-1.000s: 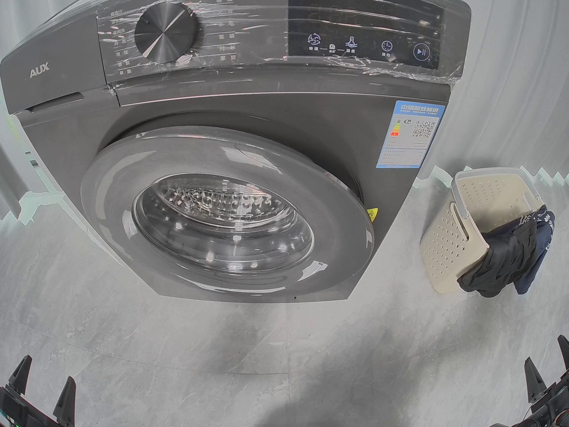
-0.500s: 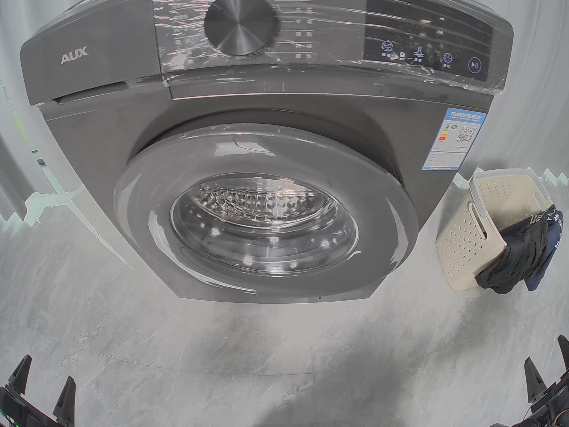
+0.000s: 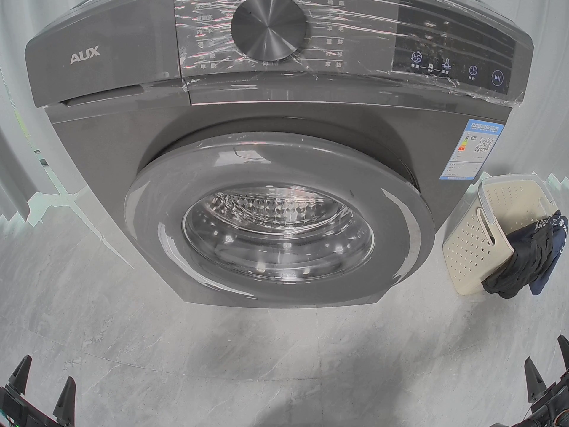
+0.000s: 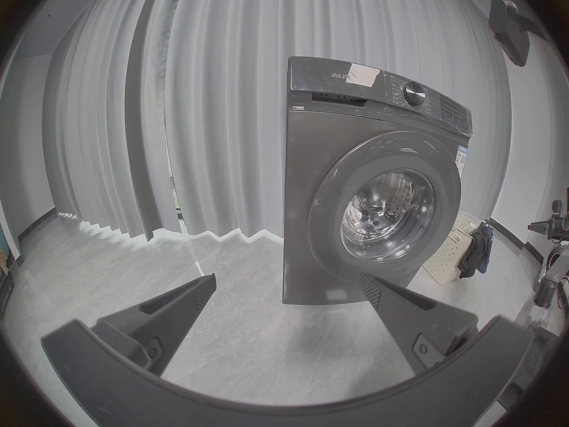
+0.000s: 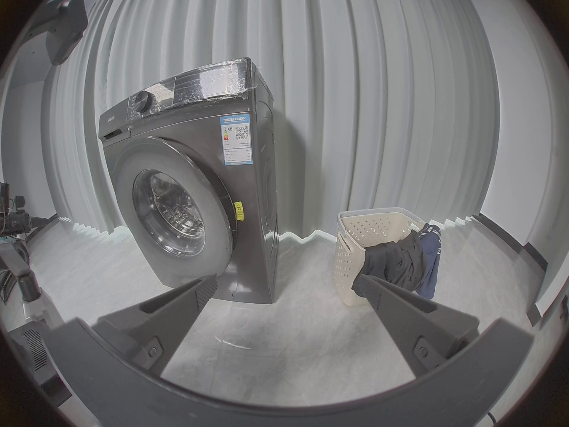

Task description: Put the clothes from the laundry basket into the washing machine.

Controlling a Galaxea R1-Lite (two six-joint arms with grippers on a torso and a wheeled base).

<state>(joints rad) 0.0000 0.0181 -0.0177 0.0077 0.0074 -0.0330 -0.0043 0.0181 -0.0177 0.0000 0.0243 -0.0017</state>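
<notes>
A grey front-loading washing machine [image 3: 267, 149] stands straight ahead, its round glass door [image 3: 278, 232] closed. To its right on the floor sits a cream perforated laundry basket [image 3: 474, 247] with dark clothes [image 3: 524, 259] draped over its rim. The basket [image 5: 361, 238] and clothes [image 5: 397, 262] also show in the right wrist view, beyond the right gripper. My left gripper [image 3: 41, 384] hangs low at the lower left, open and holding nothing. My right gripper [image 3: 548, 366] hangs low at the lower right, open and holding nothing. Both are well short of the machine.
Pale pleated curtains [image 5: 379, 90] line the wall behind the machine and basket. Grey tiled floor [image 3: 237, 351] lies open between me and the machine. A dark skirting board [image 5: 515, 244] runs along the wall to the right of the basket.
The whole head view has shifted: the machine and basket now sit further right and slightly lower in it, so the camera moved. Both grippers moved along with the camera.
</notes>
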